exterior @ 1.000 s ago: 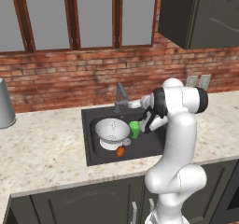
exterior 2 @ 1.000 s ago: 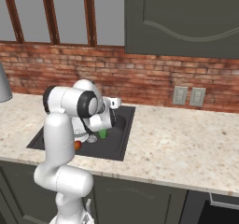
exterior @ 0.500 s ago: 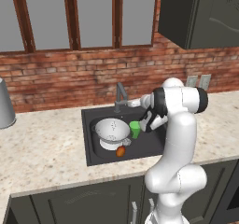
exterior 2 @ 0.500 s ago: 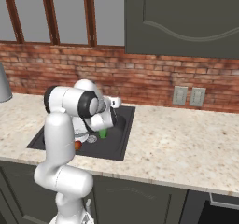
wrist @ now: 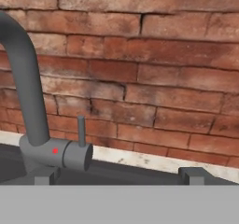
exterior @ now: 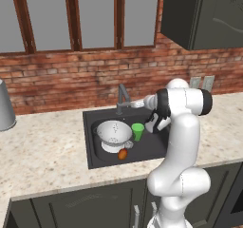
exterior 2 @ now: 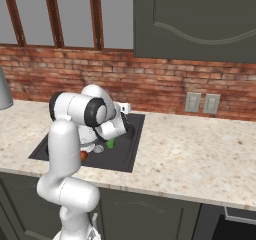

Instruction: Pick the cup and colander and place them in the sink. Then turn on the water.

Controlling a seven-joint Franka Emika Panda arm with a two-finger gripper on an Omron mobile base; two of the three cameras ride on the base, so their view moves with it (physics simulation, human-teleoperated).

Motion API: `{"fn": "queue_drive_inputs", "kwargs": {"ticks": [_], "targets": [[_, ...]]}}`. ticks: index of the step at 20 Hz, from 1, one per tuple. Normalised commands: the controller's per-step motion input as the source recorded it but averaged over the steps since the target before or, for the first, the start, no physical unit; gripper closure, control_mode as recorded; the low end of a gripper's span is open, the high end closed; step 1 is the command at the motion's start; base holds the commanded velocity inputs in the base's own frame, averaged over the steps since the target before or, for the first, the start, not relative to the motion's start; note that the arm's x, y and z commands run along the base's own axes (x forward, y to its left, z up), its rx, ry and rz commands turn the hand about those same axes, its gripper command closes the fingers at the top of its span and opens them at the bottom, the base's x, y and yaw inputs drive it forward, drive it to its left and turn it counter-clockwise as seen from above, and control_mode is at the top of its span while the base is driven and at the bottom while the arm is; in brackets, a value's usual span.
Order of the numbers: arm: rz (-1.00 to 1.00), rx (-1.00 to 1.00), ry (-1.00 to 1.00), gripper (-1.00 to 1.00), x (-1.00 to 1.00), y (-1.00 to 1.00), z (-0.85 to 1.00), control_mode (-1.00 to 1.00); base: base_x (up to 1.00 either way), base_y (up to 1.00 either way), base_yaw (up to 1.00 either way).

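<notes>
The bright-green cup (exterior: 138, 131) stands upright in the dark sink (exterior: 95, 148), just right of the white perforated colander (exterior: 114, 133). In the right base view the cup (exterior 2: 110, 143) peeks out past my arm. My gripper (exterior: 133, 104) is held level above the basin's back edge and points at the grey faucet (exterior: 122, 98). In the hand view my gripper (wrist: 120, 176) is open, its fingertips (wrist: 46, 175) wide apart. The faucet's base with a red dot (wrist: 56, 152) and its thin upright lever (wrist: 81, 129) lie a little ahead, left of centre. Water is out of view.
A small orange item (exterior: 123, 154) lies in the sink in front of the colander. A big grey metal cylinder (exterior: 4, 112) stands on the counter at far left. The brick wall (wrist: 140, 78) rises close behind the faucet, with outlets (exterior 2: 202, 103) to the right.
</notes>
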Motion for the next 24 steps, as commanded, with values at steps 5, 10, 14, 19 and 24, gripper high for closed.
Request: {"fn": "queue_drive_inputs", "kwargs": {"ticks": [5, 10, 14, 19, 24], "targets": [[0.04, 0.0, -0.05, -1.0, 0.0, -0.02, -0.11, -1.0, 0.0, 0.0, 0.0], [0.02, 0.0, -0.01, -1.0, 0.0, 0.0, -0.05, -1.0, 0.0, 0.0, 0.0], [0.01, 0.0, 0.0, -1.0, 0.0, 0.0, 0.0, -1.0, 0.0, 0.0, 0.0], [0.0, 0.0, -0.01, -1.0, 0.0, 0.0, 0.0, -1.0, 0.0, 0.0, 0.0], [0.02, 0.0, -0.08, -1.0, 0.06, -0.01, -0.06, -1.0, 0.0, 0.0, 0.0]]}}
